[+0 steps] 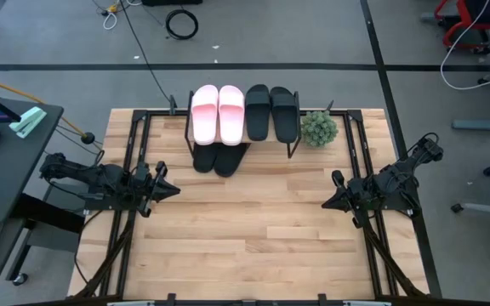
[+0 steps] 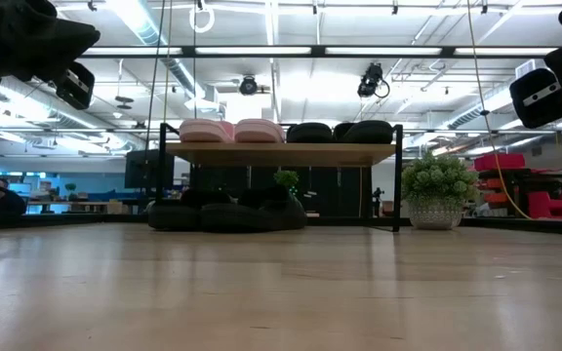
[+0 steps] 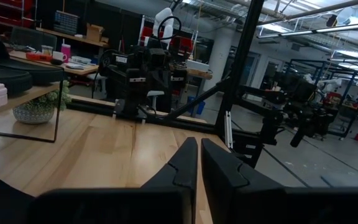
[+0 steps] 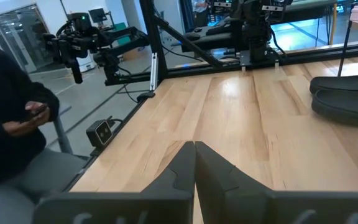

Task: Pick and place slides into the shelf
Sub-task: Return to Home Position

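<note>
The shelf [image 1: 243, 136] stands at the table's far edge, its wooden top board [image 2: 281, 153] on thin black legs. Two pink slides [image 1: 218, 112] and two black slides [image 1: 272, 112] lie side by side on the board. Two more black slides [image 1: 219, 158] rest on the table under the shelf, their near ends sticking out; the low view shows them as black slides [image 2: 227, 215]. My left gripper [image 1: 172, 189] hovers shut near the table's left edge. My right gripper [image 1: 326, 203] hovers shut near the right edge. Neither holds anything.
A small potted plant [image 1: 318, 128] stands on the table right of the shelf. Black frame rails [image 1: 130, 161] run along both table sides. A person [image 4: 8, 124] sits beyond the table's near edge, seen in the right wrist view. Bare wood [image 1: 253, 221] lies between the arms.
</note>
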`<act>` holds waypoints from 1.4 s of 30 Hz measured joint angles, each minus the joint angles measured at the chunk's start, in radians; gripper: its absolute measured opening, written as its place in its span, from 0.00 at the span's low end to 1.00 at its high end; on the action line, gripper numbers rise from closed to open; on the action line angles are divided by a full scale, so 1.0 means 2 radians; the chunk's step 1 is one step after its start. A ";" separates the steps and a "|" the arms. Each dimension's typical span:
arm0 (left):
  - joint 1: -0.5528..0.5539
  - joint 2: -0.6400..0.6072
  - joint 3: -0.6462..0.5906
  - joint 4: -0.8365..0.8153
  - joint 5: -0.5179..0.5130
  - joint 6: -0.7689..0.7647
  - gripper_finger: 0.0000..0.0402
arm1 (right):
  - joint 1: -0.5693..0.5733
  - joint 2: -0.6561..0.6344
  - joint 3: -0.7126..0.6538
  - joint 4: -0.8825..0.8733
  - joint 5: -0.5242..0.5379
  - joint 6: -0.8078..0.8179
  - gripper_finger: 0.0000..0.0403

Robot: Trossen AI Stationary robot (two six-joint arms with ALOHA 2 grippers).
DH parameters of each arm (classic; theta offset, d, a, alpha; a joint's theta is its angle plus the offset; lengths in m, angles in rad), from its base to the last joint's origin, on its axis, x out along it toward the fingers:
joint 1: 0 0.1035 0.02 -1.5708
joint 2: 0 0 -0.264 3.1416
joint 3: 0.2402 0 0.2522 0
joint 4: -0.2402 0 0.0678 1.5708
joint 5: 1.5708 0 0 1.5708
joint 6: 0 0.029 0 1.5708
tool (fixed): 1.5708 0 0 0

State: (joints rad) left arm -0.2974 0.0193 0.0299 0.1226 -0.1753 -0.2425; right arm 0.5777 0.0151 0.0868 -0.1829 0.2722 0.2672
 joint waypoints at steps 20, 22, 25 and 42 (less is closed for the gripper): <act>0.000 0.000 0.000 0.000 0.000 -0.001 0.07 | 0.000 0.000 0.000 0.000 0.000 0.000 0.03; 0.000 0.000 0.000 0.000 0.000 0.000 0.06 | 0.000 0.000 0.000 0.000 0.000 0.000 0.03; 0.000 0.000 0.000 0.000 0.000 0.000 0.06 | 0.000 0.000 0.000 0.000 0.000 0.000 0.03; 0.000 0.000 0.000 0.000 0.000 -0.001 0.08 | 0.000 0.000 0.000 0.000 0.000 0.000 0.03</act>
State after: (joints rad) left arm -0.2974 0.0196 0.0299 0.1226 -0.1749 -0.2436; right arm 0.5777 0.0154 0.0872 -0.1825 0.2722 0.2672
